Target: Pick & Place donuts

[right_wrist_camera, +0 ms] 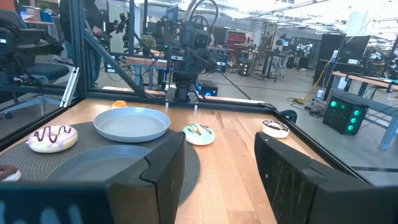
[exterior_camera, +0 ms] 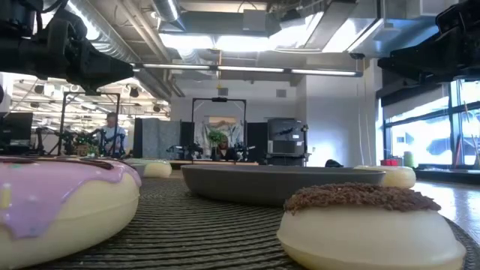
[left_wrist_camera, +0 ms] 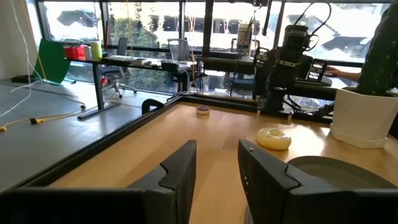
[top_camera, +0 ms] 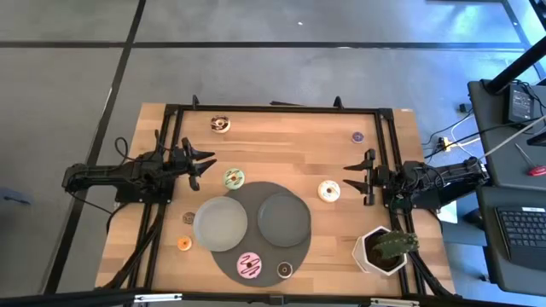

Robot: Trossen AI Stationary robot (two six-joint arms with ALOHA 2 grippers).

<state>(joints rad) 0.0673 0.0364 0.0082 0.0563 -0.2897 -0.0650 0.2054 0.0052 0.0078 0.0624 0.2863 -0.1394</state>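
Several toy donuts lie on the wooden table: chocolate-and-white (top_camera: 221, 124), purple (top_camera: 357, 136), green (top_camera: 234, 178), cream (top_camera: 329, 191), small brown (top_camera: 188, 218) and orange (top_camera: 183, 243). The pink donut (top_camera: 249, 265) and the dark donut (top_camera: 285, 270) rest on a dark round mat. My left gripper (top_camera: 205, 168) hovers open just left of the green donut. My right gripper (top_camera: 350, 176) hovers open just right of the cream donut. The left wrist view shows the cream donut (left_wrist_camera: 274, 138) ahead of the open left gripper (left_wrist_camera: 217, 180). The right wrist view shows the green donut (right_wrist_camera: 199, 133) beyond the open right gripper (right_wrist_camera: 217, 168).
Two grey plates (top_camera: 220, 223) (top_camera: 284, 217) sit side by side on the dark round mat (top_camera: 256, 194). A white pot with a green plant (top_camera: 382, 249) stands at the near right corner. A black frame (top_camera: 273, 108) runs along the table's far and side edges. Bare wood lies between the grippers.
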